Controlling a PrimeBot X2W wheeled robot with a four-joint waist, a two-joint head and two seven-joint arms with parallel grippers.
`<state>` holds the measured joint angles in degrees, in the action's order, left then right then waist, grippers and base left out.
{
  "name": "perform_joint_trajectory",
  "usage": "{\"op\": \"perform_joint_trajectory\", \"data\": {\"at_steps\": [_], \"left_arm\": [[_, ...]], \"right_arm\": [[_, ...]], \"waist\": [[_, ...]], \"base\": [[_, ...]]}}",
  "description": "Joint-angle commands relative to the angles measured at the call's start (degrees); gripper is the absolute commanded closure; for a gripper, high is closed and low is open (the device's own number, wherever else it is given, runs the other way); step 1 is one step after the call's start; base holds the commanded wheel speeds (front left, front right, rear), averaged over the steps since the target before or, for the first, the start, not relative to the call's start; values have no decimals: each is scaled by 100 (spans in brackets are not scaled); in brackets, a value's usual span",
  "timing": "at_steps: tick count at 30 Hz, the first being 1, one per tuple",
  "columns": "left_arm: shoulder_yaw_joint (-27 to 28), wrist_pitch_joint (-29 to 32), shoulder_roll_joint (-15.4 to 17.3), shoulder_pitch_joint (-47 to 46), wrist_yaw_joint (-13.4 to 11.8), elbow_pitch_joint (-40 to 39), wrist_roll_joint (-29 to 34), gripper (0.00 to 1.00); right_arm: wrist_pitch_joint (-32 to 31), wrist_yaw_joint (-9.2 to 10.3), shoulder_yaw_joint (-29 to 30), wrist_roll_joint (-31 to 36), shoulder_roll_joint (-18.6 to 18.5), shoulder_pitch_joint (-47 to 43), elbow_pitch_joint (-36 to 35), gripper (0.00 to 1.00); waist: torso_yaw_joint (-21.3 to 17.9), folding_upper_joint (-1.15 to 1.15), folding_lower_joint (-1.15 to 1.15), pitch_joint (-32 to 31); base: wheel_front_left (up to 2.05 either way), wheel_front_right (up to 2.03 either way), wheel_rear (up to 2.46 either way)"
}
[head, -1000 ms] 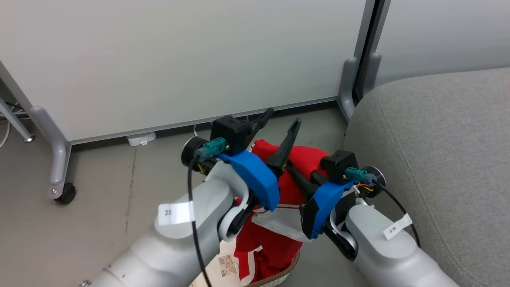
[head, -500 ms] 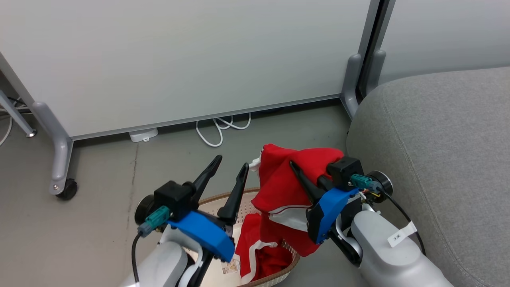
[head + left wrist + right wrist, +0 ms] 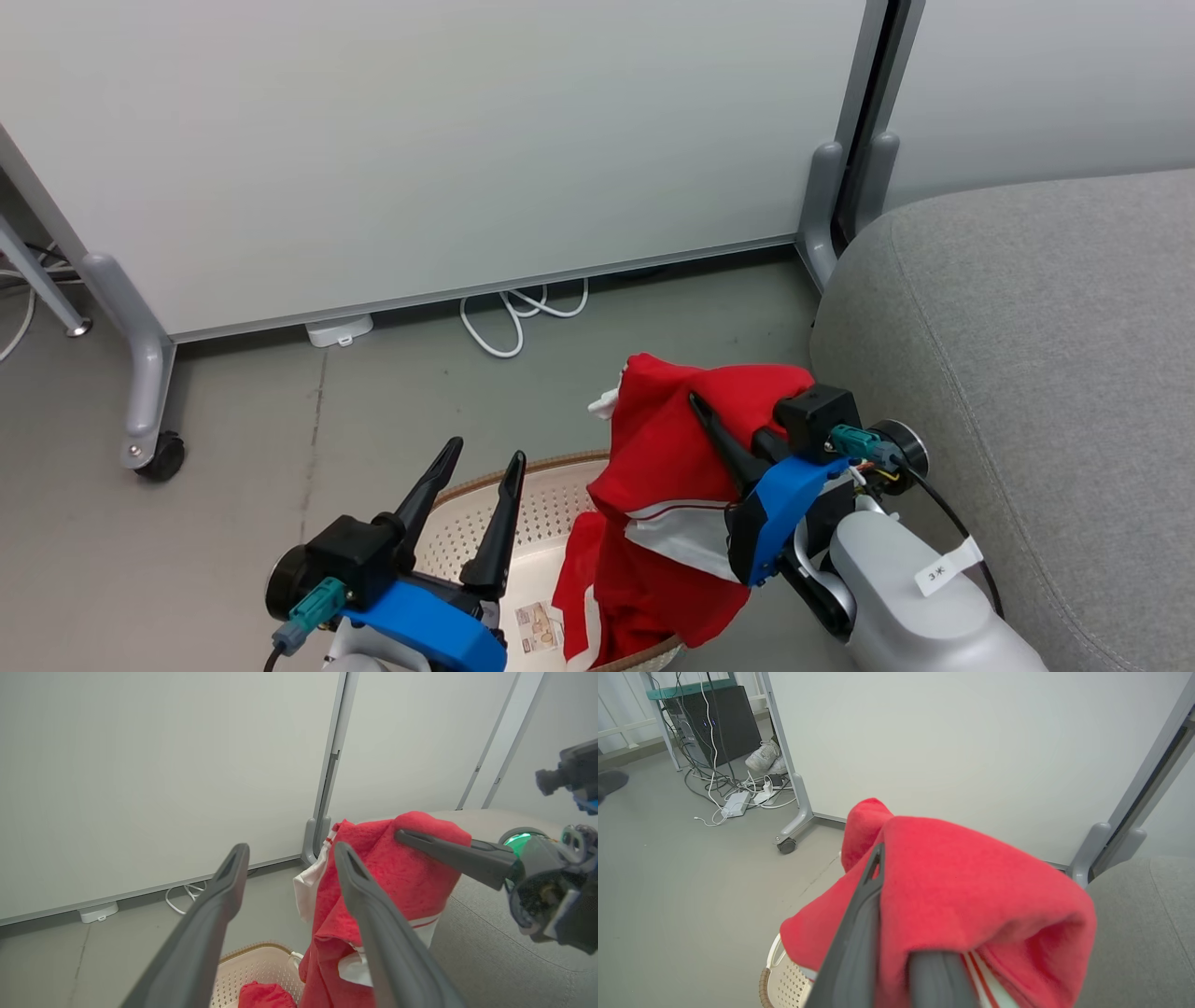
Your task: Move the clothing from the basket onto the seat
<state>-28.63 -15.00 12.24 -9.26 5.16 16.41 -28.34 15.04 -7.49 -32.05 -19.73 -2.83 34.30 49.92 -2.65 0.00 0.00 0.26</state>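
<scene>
- Clamping red garment (image 3: 672, 448) w/ my R tool (image 3: 714, 420); fabric drapes over the fingers.
- Garment hangs above basket (image 3: 485, 532). Its lower end reaches inside, near edge of grey seat (image 3: 1027, 373).
- My L tool (image 3: 485, 453): fingers spread apart, gripping nothing, raised over basket's left rim.
- 2nd red piece (image 3: 264, 996) lies bunched inside basket, per L wrist view.
- Basket stands on floor (image 3: 233, 485), close beside seat.
</scene>
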Motion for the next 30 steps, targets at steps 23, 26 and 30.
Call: {"op": "perform_joint_trajectory", "data": {"at_steps": [23, 26, 30], "left_arm": [[635, -27, -355, 116, 228, -28, 553, 0], [655, -27, -362, 75, 238, -30, 587, 0], [640, -27, -370, 23, 239, -18, 635, 0]], "right_arm": [[21, -1, 48, 125, -10, 54, -159, 100], [21, -1, 103, 191, -11, 61, -164, 100], [21, -1, 183, 239, -11, 45, -164, 100]], "waist": [[-1100, 0, 0, 193], [-1419, 0, 0, 242], [-1709, 0, 0, 287]], "base": [[0, 0, 0], [0, 0, 0], [0, 0, 0]]}}
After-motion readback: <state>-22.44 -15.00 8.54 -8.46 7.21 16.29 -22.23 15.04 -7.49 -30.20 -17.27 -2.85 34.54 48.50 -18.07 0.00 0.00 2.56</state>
